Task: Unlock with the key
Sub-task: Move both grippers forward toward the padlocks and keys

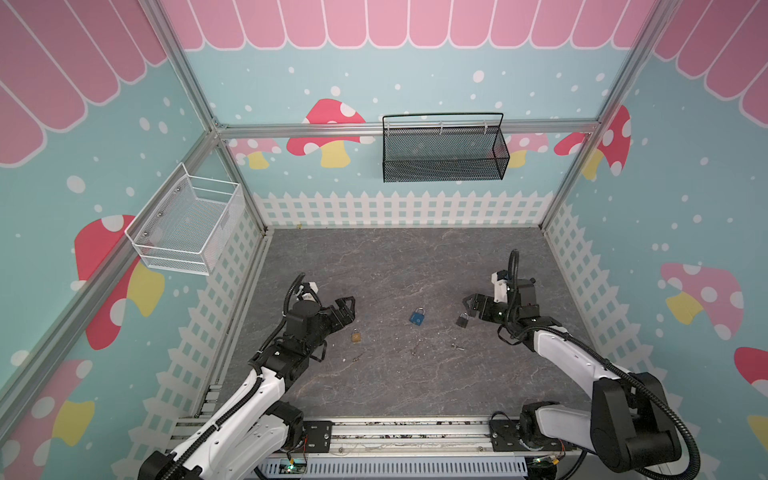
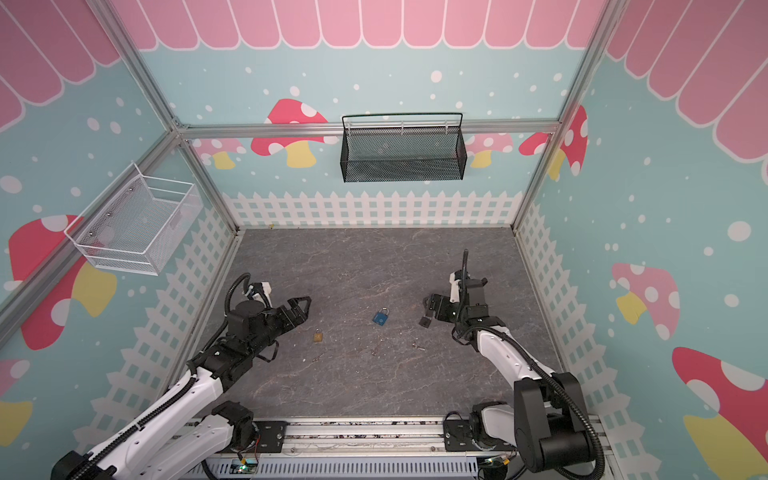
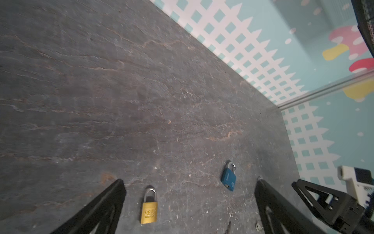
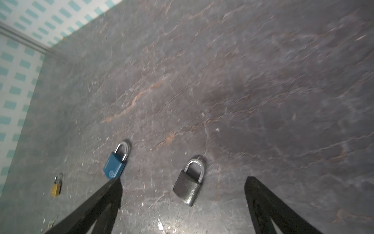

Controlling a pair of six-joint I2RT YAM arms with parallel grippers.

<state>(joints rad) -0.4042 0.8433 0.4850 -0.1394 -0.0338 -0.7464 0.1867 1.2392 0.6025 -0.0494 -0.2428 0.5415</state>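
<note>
Three padlocks lie flat on the grey floor (image 1: 395, 270), all with the shackle toward the back wall. The brass padlock (image 1: 355, 336) (image 3: 149, 210) is just in front of my open left gripper (image 1: 351, 308) (image 3: 190, 182). The blue padlock (image 1: 417, 316) (image 4: 114, 166) lies in the middle. The dark grey padlock (image 1: 462, 320) (image 4: 188, 187) sits below and between the spread fingers of my open right gripper (image 1: 468, 306) (image 4: 183, 180). A small silver key (image 1: 457, 347) and a dark key (image 3: 229, 226) lie loose nearer the front. Neither gripper holds anything.
A black mesh basket (image 1: 442, 149) hangs on the back wall and a white wire basket (image 1: 187, 226) on the left wall. Walls with aluminium posts close in the floor on three sides. The arm bases stand on a rail (image 1: 407, 434) along the front edge.
</note>
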